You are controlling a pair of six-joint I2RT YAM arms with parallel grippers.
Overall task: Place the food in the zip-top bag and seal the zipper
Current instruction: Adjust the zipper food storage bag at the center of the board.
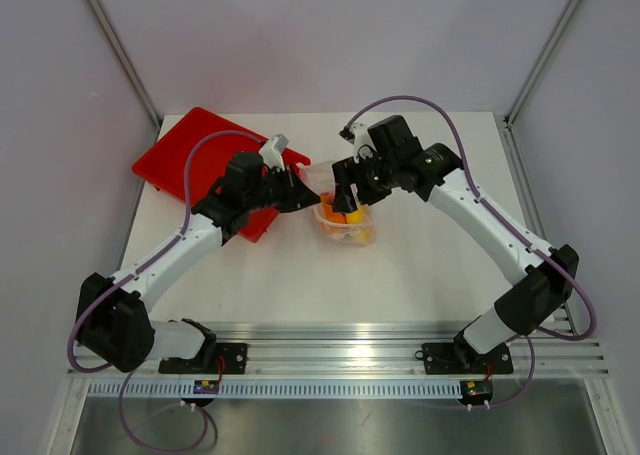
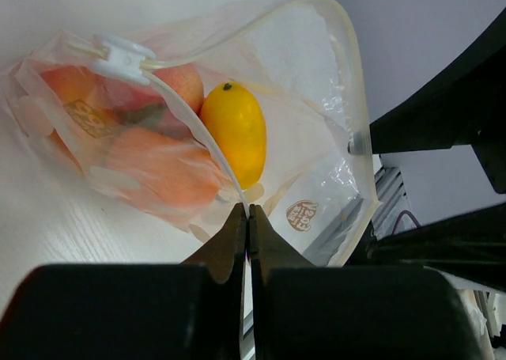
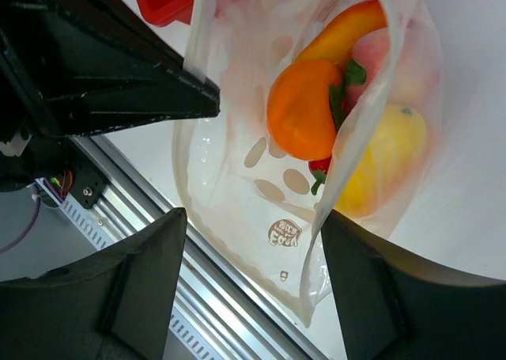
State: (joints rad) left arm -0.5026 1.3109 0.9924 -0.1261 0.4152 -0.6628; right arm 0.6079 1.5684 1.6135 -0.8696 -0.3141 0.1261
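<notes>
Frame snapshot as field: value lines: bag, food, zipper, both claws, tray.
bag: zip-top bag, mouth open
food: toy fruits inside the bag
zipper: unsealed, white slider at one end
left claw: shut on the bag's mouth edge
right claw: open, fingers either side of the bag
tray: red tray, behind the left claw

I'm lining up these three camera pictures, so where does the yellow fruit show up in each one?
Top external: yellow fruit just right of centre, a small spot inside the bag.
Left wrist: near centre, seen through the bag's open mouth.
Right wrist: right of centre, behind the bag wall.
Shared landmark: the bag, in all three.
</notes>
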